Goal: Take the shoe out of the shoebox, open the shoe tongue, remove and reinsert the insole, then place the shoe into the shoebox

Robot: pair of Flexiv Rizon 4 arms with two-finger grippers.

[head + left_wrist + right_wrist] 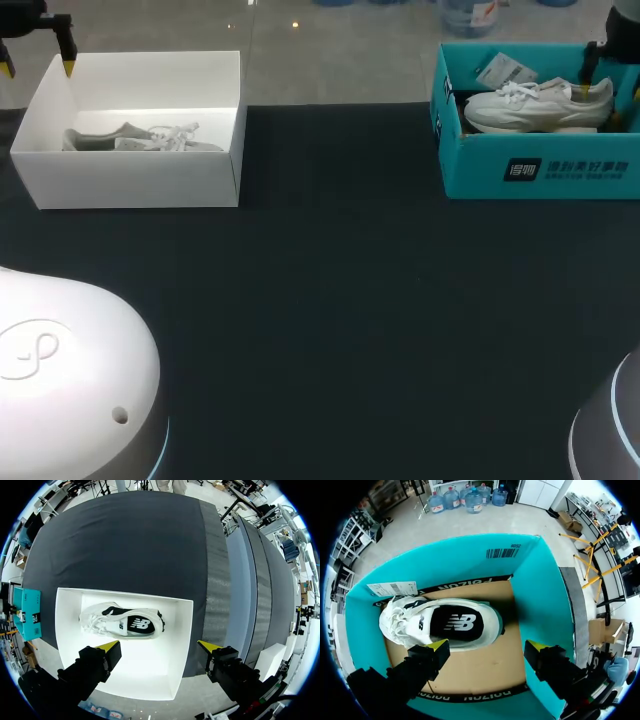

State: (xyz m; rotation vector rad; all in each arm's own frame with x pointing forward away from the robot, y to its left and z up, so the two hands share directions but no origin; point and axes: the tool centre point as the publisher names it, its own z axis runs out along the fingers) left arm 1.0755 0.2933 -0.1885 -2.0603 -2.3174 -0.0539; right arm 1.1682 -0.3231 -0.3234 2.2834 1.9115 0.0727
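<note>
At the far left corner of the dark tabletop (330, 300), the left claw (159, 646) hangs spread wide and empty over a smooth white cardboard shoebox (67, 625). A pale laced sneaker (122, 622) lies just ahead of its fingertips, long axis parallel to the line between them. At the tabletop's far right corner the right claw (487, 646), likewise agape and holding nothing, hovers over a teal shoebox (540, 595) floored in brown card, its white shoe (440, 625) with a dark insole (457, 622) lying the same way just ahead; each arm looks nearer its own box.

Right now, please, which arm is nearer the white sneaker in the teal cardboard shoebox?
Right: its jaws hang over that white sneaker; left jaws over the white cardboard box.
</note>
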